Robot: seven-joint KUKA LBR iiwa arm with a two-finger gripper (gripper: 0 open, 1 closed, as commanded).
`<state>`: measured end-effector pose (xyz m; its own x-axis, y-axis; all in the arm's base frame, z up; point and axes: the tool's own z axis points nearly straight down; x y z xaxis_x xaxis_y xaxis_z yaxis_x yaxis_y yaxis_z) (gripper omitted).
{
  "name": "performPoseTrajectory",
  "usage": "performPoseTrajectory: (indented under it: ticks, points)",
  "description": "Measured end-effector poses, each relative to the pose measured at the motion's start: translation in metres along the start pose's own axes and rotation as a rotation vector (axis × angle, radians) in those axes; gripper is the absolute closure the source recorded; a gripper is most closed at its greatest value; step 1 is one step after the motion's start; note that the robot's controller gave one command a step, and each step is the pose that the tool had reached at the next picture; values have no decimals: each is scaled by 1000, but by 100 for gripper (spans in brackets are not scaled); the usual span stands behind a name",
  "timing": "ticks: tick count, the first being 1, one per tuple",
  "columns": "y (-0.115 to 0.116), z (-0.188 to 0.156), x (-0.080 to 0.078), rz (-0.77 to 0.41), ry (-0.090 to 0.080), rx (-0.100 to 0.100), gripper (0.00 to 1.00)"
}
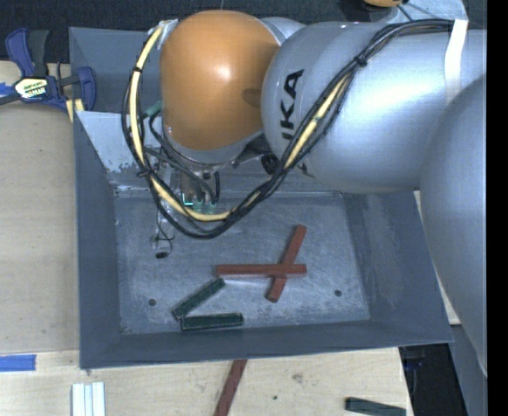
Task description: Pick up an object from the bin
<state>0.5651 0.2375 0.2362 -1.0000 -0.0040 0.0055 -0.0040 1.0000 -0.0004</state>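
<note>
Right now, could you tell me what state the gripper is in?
Gripper: cannot be told, open or shut; it hangs over the back-left floor of the bin.

The arm (384,102) is made of big rounded shells in silver-grey, smooth and a little shiny, with the black letters KUKA (290,111) on one shell. At the wrist sits a round orange cover (211,72), shaped like a dome. Yellow and black cables (319,124) run along the shell and loop around the cover. Below it the gripper (162,241) seems thin, grey and dark-tipped.
</note>
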Motion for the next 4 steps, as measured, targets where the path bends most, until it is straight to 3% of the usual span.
performPoseTrajectory:
  ticks: [1, 2, 3, 4]
  points:
    - [-1, -5, -2, 4, -8, -2, 0]
    - [-25, 38, 8, -29, -15, -4, 0]
    - [-88, 69, 20, -193, -6, -1, 0]
    - [-103, 123, 26, -230, -13, 1, 0]
